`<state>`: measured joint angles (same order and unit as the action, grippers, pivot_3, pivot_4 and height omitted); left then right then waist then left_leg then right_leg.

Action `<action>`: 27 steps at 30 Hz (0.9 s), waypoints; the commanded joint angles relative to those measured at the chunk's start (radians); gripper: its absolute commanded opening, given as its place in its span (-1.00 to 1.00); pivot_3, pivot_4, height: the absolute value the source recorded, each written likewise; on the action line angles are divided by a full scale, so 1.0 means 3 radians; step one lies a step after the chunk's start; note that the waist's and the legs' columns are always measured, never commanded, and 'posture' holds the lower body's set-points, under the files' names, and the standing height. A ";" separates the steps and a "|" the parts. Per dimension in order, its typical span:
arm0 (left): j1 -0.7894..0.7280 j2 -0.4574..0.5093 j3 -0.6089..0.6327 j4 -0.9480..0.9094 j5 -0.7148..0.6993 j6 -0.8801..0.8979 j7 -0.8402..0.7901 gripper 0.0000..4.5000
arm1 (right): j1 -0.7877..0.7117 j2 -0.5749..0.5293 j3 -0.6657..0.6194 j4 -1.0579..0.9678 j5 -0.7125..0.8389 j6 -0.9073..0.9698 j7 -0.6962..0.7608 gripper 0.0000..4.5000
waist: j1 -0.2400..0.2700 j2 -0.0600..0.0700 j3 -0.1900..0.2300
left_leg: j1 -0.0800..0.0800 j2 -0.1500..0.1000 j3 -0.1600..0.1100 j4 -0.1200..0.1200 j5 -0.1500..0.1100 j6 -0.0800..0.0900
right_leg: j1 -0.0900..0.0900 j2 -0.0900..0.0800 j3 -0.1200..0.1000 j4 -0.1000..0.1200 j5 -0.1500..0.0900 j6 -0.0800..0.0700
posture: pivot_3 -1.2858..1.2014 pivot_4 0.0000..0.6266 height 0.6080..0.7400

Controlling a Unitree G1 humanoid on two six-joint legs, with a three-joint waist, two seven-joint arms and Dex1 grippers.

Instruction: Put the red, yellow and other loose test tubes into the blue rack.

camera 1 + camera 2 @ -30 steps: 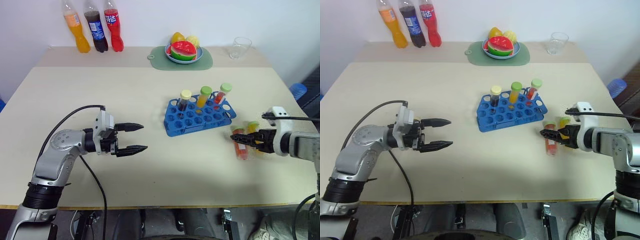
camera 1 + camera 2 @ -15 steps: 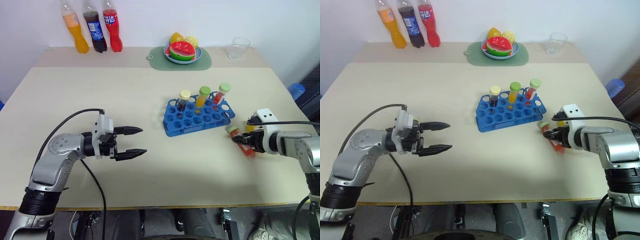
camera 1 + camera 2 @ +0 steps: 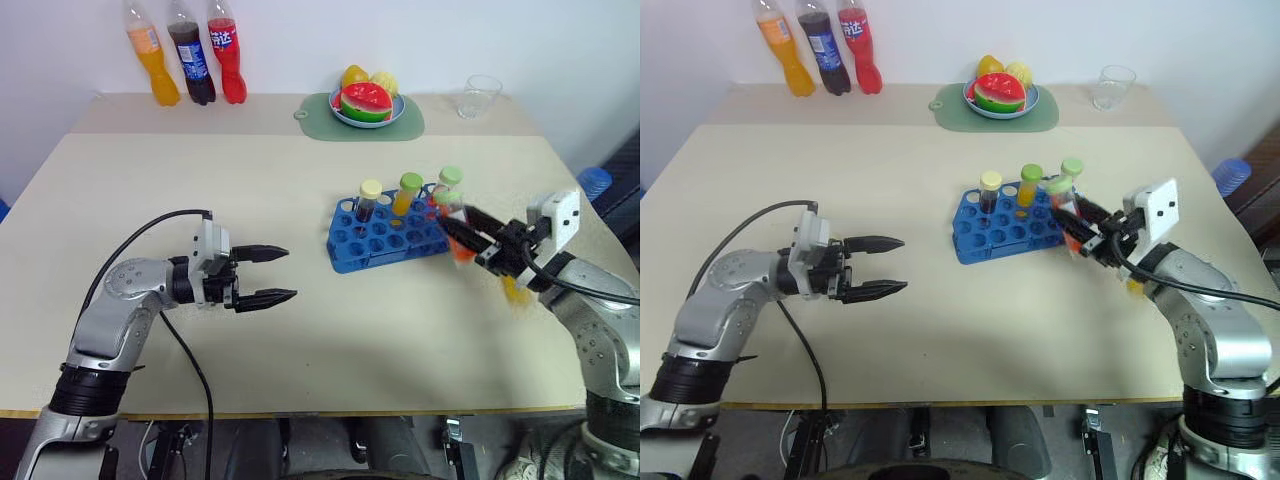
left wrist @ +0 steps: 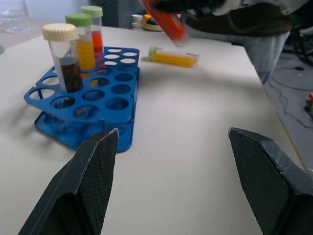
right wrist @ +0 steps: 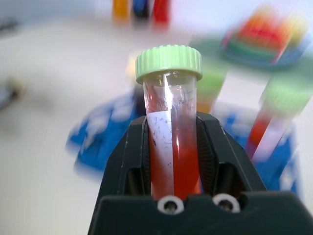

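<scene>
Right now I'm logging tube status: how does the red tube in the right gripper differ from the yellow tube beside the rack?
The red tube is clamped in the right gripper, off the table; the yellow tube lies flat on the table, untouched. One holds red liquid, the other yellow. Both have light-green caps and are outside the blue rack.

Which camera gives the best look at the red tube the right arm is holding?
The right wrist view: the red tube sits close up, clamped between the right gripper jaws, green cap and liquid plain. The eye views show it small beside the blue rack; the left wrist view catches its tilted lower part.
</scene>
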<state>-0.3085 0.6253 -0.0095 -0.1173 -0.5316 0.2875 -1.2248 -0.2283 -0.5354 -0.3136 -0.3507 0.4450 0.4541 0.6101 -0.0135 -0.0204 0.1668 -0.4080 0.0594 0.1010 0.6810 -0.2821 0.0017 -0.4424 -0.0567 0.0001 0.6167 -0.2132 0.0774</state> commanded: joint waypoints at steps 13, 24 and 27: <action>-0.0247 -0.0181 0.0045 0.0198 0.0070 -0.0220 0.0138 0.65 | -0.0456 0.0847 0.0210 0.2070 -0.0938 -0.2629 -0.0797 -0.63 | -0.0013 0.0003 0.0002 | 0.0000 0.0000 0.0001 -0.0003 0.0001 0.0000 | 0.0000 0.0001 0.0001 0.0002 0.0000 0.0000 | 0.03 -0.52 1.00; -0.0203 -0.0121 0.0075 0.0125 0.0041 -0.0187 0.0178 0.65 | -0.0724 0.0935 0.0249 0.2930 -0.0950 -0.3248 -0.0965 -0.63 | -0.0013 0.0004 0.0002 | 0.0002 0.0001 0.0001 -0.0002 0.0001 0.0000 | 0.0002 0.0001 0.0002 0.0004 0.0000 0.0000 | 0.03 -0.52 1.00; -0.0213 -0.0103 0.0083 0.0131 0.0035 -0.0179 0.0174 0.65 | -0.0784 0.1010 0.0253 0.3114 -0.0961 -0.3396 -0.1049 -0.63 | -0.0020 0.0004 0.0002 | 0.0002 0.0001 0.0001 -0.0002 0.0001 0.0000 | 0.0002 0.0001 0.0002 0.0004 0.0000 0.0000 | 0.03 -0.52 1.00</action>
<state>-0.3654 0.5868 -0.0134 -0.0438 -0.5106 0.2441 -1.1737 -0.4528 -0.2482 -0.2349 0.5544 0.1587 -0.5367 0.3152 -0.0194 -0.0193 0.1673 -0.4071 0.0597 0.1013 0.6804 -0.2818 0.0015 -0.4418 -0.0565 0.0006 0.6180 -0.2132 0.0775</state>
